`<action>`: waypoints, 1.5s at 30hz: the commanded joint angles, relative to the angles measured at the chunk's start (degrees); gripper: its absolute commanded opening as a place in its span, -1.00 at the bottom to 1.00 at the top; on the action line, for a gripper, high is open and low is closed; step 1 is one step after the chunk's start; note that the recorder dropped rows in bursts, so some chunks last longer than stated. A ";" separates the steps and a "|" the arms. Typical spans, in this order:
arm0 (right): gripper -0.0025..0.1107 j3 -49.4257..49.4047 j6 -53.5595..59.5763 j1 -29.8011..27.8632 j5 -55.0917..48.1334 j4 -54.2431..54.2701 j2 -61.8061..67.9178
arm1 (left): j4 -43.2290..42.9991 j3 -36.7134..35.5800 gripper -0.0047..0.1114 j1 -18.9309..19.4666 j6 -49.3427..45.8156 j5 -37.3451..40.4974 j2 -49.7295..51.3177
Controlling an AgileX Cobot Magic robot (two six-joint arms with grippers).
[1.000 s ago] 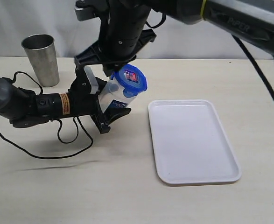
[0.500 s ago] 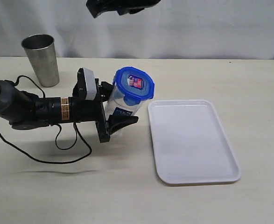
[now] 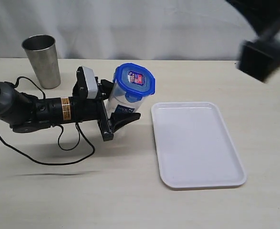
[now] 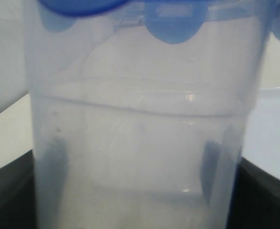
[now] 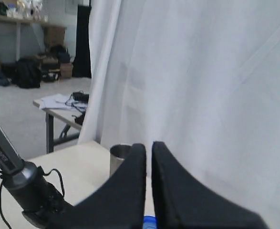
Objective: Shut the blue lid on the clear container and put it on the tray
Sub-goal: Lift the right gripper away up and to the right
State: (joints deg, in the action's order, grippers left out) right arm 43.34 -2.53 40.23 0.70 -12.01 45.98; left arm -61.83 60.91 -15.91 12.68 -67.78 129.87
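Once overhead, right pincer (image 5: 148,149) (closed) aside.

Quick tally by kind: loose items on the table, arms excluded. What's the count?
tapered steel cup: 1
tall clear plastic container: 1
round blue plastic lid, sitting on top of the container: 1
flat white rectangular plastic tray: 1
Total: 4

I see a pale wood-grain tabletop (image 3: 106,200), evenly lit, white curtain (image 3: 187,28) behind it, past its edge a grey floor (image 5: 11,114), cluttered side table (image 5: 58,102), dark bags (image 5: 27,74)
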 commanded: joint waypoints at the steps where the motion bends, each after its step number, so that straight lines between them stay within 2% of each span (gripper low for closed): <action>1: -0.88 -8.55 0.38 -0.37 2.22 -0.49 -14.89 | 1.50 -0.14 -0.92 0.18 -1.02 -2.19 -0.34; 12: -0.88 -29.14 0.27 -0.37 9.42 3.97 -45.98 | 1.50 -0.14 -0.92 0.18 -1.02 -2.19 -0.34; 15: -0.88 -32.15 0.81 -0.53 13.30 5.08 -45.98 | 1.65 -0.14 -0.92 0.06 -2.08 -2.19 -0.56; 19: -0.88 -34.85 4.88 -1.52 13.48 6.91 -45.98 | 2.06 -0.14 -0.92 -0.09 -2.32 -2.19 -0.56; 23: -0.88 -38.61 14.29 -1.76 12.62 8.10 -45.98 | 2.58 -0.14 -0.92 -0.09 -2.32 -2.19 -0.56; 28: -0.88 -43.34 21.01 -1.76 12.47 26.60 -45.98 | 2.89 -0.14 -0.92 -0.09 -2.32 -2.19 -0.56; 30: -0.88 -43.34 26.82 -1.76 6.20 33.99 -45.98 | 2.66 -0.14 -0.92 -0.09 -2.32 -2.19 -0.56; 32: -0.88 -43.34 29.95 -1.76 3.73 36.80 -45.98 | 2.55 -0.14 -0.92 -0.09 -2.32 -2.19 -0.56; 37: -0.88 -43.34 28.14 -1.76 1.25 37.06 -45.98 | 2.55 -0.14 -0.92 -0.09 -2.32 -1.14 -0.56; 45: -0.88 -43.34 28.06 -1.76 -9.95 37.06 -45.98 | 2.55 -0.14 -0.92 -0.09 -2.32 -0.80 -0.56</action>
State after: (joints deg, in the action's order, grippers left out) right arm 0.09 25.62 38.80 -6.79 25.04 0.25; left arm -60.29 60.91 -15.91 10.27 -67.17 129.87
